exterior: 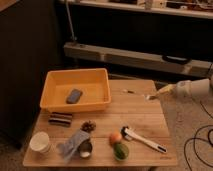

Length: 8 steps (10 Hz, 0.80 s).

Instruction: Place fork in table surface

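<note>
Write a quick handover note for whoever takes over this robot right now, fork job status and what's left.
Gripper: at the right edge of the table surface, arm reaching in from the right.
Fork: held above the planks near the far right, sticking out to the left of the gripper.
Done: the fork is picked up.
Left: set the fork down and let it go, then pull the arm away. Yellow bin is not involved.

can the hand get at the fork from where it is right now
Yes. The hand sits at the table surface's right edge, with the fork already in its grip; the yellow bin lies further left.
</note>
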{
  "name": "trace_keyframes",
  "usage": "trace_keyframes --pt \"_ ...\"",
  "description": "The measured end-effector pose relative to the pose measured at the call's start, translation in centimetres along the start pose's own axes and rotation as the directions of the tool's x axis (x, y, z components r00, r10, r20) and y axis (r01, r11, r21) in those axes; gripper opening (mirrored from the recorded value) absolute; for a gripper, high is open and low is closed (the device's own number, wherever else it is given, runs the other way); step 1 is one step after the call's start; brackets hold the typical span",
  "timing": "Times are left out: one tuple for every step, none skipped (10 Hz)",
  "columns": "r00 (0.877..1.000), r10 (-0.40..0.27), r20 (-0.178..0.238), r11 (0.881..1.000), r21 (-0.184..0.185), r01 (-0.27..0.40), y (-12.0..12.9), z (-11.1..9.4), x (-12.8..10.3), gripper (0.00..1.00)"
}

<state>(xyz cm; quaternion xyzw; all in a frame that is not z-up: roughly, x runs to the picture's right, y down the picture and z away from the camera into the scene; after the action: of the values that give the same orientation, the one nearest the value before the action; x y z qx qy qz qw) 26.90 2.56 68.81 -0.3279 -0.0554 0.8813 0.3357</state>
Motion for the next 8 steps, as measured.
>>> trace_keyframes --pt "1.000 0.003 0.023 1.000 0.010 -0.003 -0.6 0.9 -1.9 0.00" --pt "0.999 0.010 0.044 0.999 0.031 -0.012 -1.5 2.2 -3.9 0.00" --pt "0.998 0.017 0.055 0.999 0.049 -0.019 -2.1 3.2 -5.2 0.00" --pt "0.998 0.025 0.062 0.997 0.075 -0.030 -3.0 4.6 -6.6 0.00" --pt "0.997 0.041 0.067 0.994 0.102 -0.047 -4.0 6.1 -7.7 0.00" --pt "0.996 0.053 0.071 0.991 0.122 -0.061 -4.8 6.8 -8.3 0.00" --pt "0.995 0.064 0.073 0.988 0.137 -0.073 -5.4 7.5 -8.6 0.00" --pt "0.994 0.084 0.074 0.983 0.158 -0.095 -6.1 8.4 -9.1 0.00"
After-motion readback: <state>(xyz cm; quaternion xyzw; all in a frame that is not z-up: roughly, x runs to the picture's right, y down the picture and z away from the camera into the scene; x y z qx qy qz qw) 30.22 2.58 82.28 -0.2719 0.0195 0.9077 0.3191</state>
